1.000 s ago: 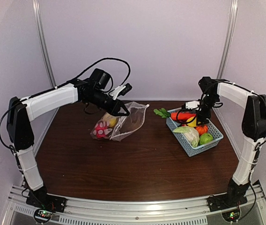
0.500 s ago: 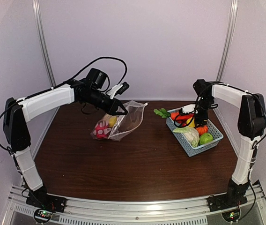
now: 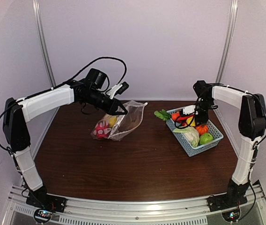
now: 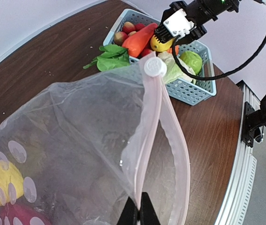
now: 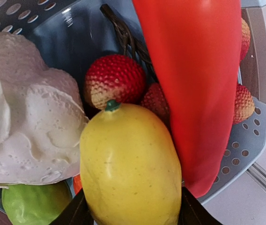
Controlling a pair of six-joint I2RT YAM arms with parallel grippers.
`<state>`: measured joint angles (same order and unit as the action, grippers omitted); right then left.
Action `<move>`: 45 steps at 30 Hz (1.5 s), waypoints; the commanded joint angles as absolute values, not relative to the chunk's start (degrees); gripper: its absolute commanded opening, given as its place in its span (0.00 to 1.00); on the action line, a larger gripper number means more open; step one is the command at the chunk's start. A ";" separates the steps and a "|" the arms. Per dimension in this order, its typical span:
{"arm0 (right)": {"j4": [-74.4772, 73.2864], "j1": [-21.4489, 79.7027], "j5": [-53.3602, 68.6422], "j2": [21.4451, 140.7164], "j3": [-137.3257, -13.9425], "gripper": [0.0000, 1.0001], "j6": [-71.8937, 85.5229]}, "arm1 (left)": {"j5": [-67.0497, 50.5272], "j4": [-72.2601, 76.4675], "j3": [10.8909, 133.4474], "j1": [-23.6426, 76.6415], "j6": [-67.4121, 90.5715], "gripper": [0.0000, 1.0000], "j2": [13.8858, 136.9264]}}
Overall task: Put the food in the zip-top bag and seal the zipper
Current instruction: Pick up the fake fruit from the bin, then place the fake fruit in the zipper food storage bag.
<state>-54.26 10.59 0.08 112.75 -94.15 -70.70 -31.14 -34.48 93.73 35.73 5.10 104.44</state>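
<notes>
As clear bag [image 4: 72, 136] sags, glossy ovoid fruit [image 5: 129, 169]

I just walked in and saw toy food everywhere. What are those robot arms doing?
They are packing toy food into a bag. The left gripper pinches the mouth edge of the clear plastic bag with white polka dots and holds it up, open, with some toys inside. The right gripper is down in the light-blue mesh basket, its fingers seemingly pressed against both sides of a yellow toy fruit, not lifted out yet.
</notes>
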 commanded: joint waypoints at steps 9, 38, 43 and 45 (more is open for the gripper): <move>-60.62 10.72 4.27 100.02 -90.81 0.50 -67.51 | -32.91 -31.79 93.34 35.33 6.74 0.00 102.22; -6.03 31.08 65.77 96.78 -96.84 0.55 3.35 | -37.93 -27.62 99.64 35.33 21.97 0.00 102.71; -0.87 32.67 66.10 100.53 -98.56 0.55 8.28 | -38.97 -28.65 101.93 35.33 22.21 0.00 102.57; -0.25 33.22 66.03 101.41 -98.96 0.55 9.18 | -38.98 -28.65 102.32 35.33 22.72 0.00 102.44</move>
<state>-7.42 31.70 63.51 99.98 -96.57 1.89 -37.08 -30.09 99.88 35.68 21.58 104.44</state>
